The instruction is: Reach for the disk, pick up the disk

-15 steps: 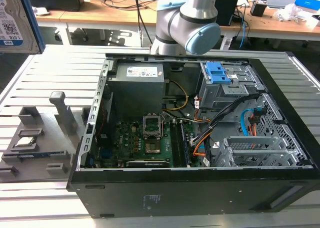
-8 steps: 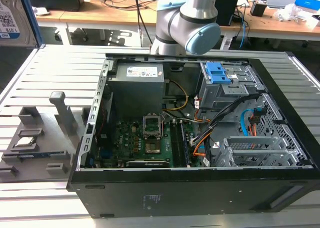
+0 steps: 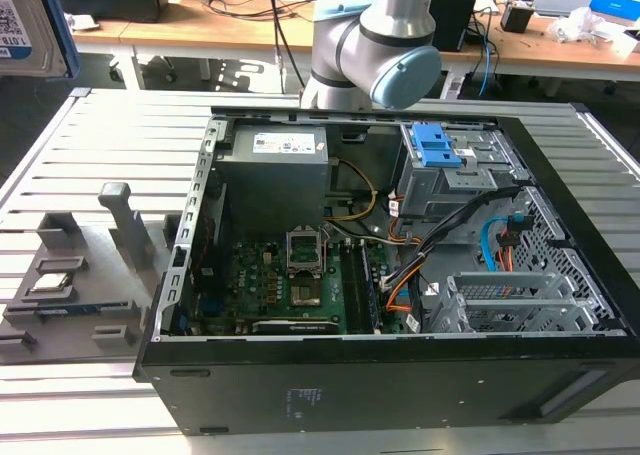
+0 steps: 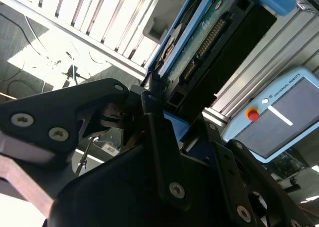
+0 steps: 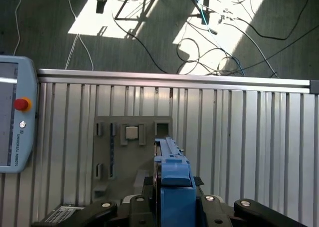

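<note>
Above the holder (image 5: pixel 124 162), the disk (image 5: pixel 172 169) hangs edge-on, clamped between the fingers of the gripper (image 5: pixel 174 197). The grip appears to bear on the blue bracket. Likely risk: the bracket flexes, and the disk slips and strikes the chip (image 5: pixel 131 132) in the holder.

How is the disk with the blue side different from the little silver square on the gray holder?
The disk is bigger with a blue side; the chip is small, square and silver. The disk is held on edge in the gripper; the chip lies flat in the gray holder. Both are computer parts.
</note>
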You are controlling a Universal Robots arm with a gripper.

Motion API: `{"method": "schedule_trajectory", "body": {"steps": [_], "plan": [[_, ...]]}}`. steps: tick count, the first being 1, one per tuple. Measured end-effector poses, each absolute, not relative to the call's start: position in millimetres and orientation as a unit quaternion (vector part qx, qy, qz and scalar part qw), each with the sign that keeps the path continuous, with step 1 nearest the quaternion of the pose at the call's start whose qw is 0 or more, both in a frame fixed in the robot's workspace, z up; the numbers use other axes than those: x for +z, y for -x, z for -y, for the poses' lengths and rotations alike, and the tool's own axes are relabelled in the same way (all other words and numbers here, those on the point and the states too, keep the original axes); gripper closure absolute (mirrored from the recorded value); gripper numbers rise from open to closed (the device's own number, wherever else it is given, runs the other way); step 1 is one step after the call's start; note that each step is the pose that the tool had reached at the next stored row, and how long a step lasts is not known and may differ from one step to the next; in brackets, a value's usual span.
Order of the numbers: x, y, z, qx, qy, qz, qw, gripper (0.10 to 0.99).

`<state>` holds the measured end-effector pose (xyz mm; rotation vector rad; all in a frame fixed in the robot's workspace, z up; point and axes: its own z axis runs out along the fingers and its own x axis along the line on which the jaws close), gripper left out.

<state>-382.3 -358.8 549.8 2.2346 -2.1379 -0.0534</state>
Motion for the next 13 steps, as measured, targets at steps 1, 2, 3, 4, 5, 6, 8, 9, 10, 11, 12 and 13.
{"method": "schedule_trajectory", "body": {"steps": [1,2,3,4,5,6,8,9,10,11,12,13], "plan": [[552.1,382.1,358.8,-0.017,-0.722,0.691,0.024,0.722],[555.1,382.0,358.8,-0.018,-0.722,0.691,0.024,0.722],[558.1,381.7,358.8,-0.018,-0.722,0.691,0.025,0.722],[559.8,381.6,358.8,-0.018,-0.722,0.691,0.025,0.722],[561.9,381.5,358.8,-0.018,-0.722,0.691,0.025,0.722],[567.0,381.1,358.8,-0.018,-0.722,0.691,0.025,0.722],[571.8,380.8,358.8,-0.018,-0.722,0.691,0.025,0.722],[574.0,380.6,358.8,-0.018,-0.722,0.691,0.025,0.722],[576.0,380.4,358.8,-0.019,-0.722,0.691,0.026,0.722],[577.3,380.3,358.8,-0.019,-0.722,0.691,0.026,0.722],[579.2,380.2,358.8,-0.019,-0.722,0.691,0.026,0.722],[580.5,380.1,358.8,-0.019,-0.722,0.691,0.026,0.722]]}}
